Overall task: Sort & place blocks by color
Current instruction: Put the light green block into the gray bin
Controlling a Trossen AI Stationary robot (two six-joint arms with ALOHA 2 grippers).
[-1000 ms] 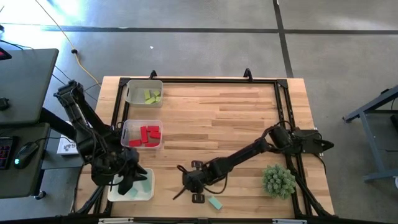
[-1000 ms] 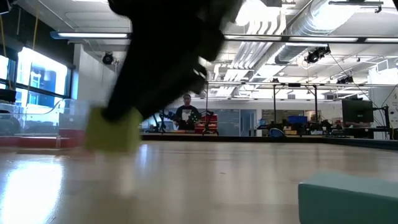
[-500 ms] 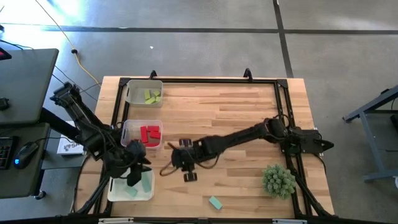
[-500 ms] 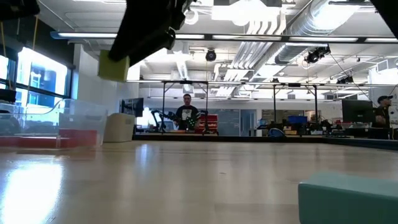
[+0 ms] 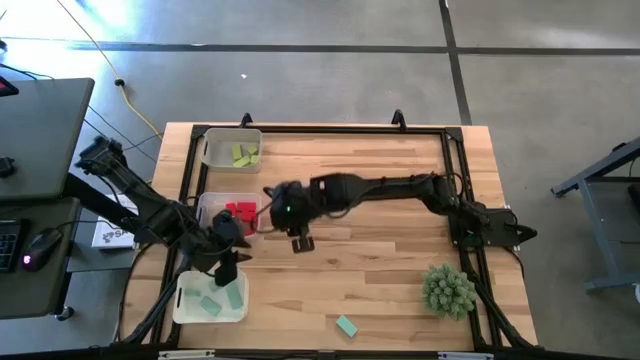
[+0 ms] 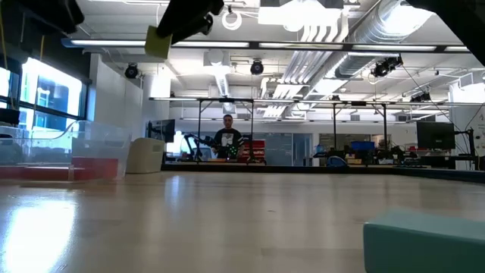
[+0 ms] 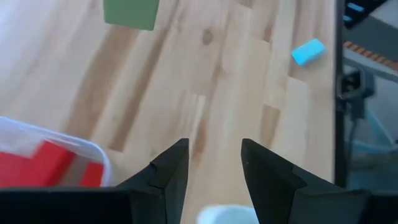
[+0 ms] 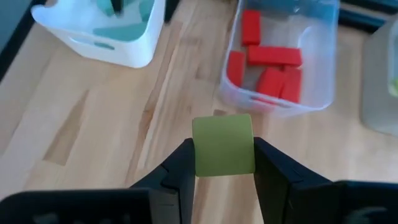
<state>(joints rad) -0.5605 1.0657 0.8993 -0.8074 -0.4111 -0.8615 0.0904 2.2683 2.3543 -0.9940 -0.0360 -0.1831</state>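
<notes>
Blocks are small, rigid and likely light. Right claw (image 8: 222,163) grips a yellow-green block (image 8: 223,144) by two flat opposite faces, held above the worktop (image 5: 400,190) beside the red bin (image 5: 210,205). Left claw (image 7: 211,163) stands open, empty, near that bin.

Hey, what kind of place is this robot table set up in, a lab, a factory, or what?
Most likely a robotics lab or workshop in an industrial-style hall. The low view shows exposed ceiling ducts, metal frame rigs and a person at distant workstations. From above, the wooden table stands on a concrete floor.
</notes>
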